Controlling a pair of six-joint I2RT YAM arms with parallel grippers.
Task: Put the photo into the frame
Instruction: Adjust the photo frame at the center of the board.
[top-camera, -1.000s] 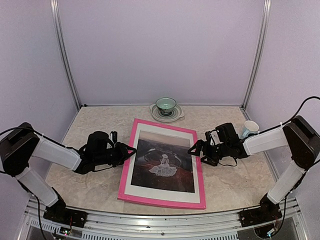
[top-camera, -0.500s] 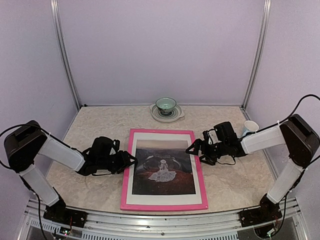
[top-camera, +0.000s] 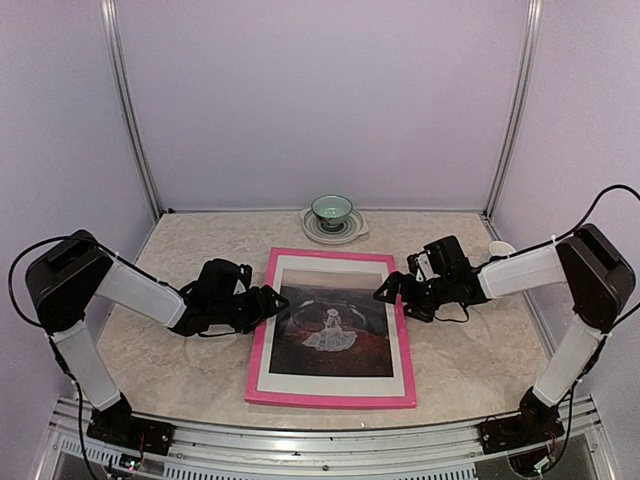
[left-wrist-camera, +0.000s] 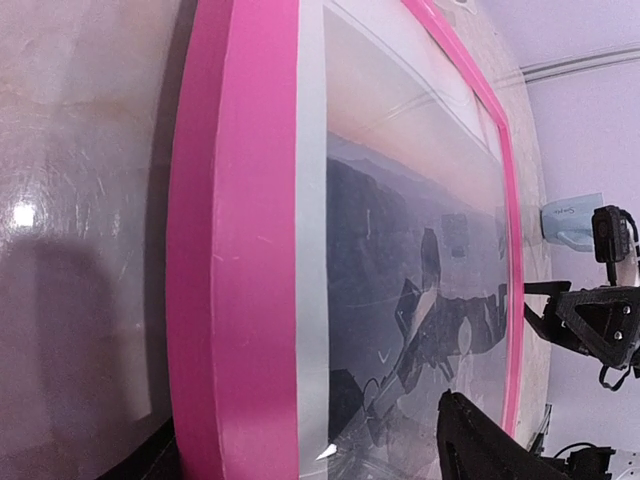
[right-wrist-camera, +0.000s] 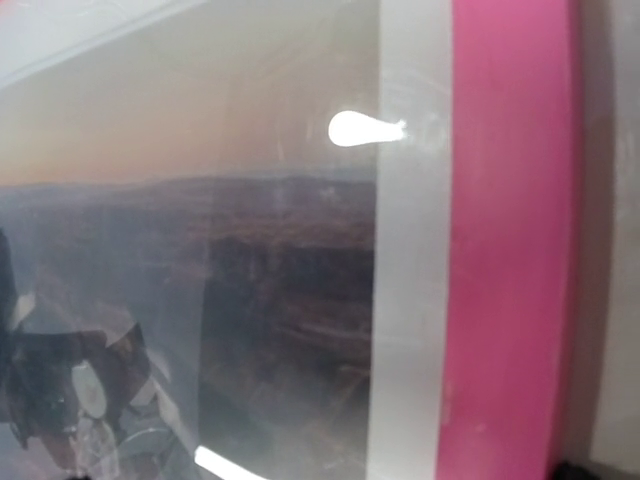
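One pink frame (top-camera: 261, 352) lies flat mid-table, with its one photo (top-camera: 335, 330) sitting inside. Two claws flank it: my left gripper (top-camera: 268, 300) is spread wide at the left rim and my right gripper (top-camera: 385, 292) wide at the right rim, both holding nothing. One teacup (top-camera: 331, 209) sits behind.

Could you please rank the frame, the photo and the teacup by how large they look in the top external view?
1. the frame
2. the photo, inside it
3. the teacup, farthest from the camera but plainly smallest regardless
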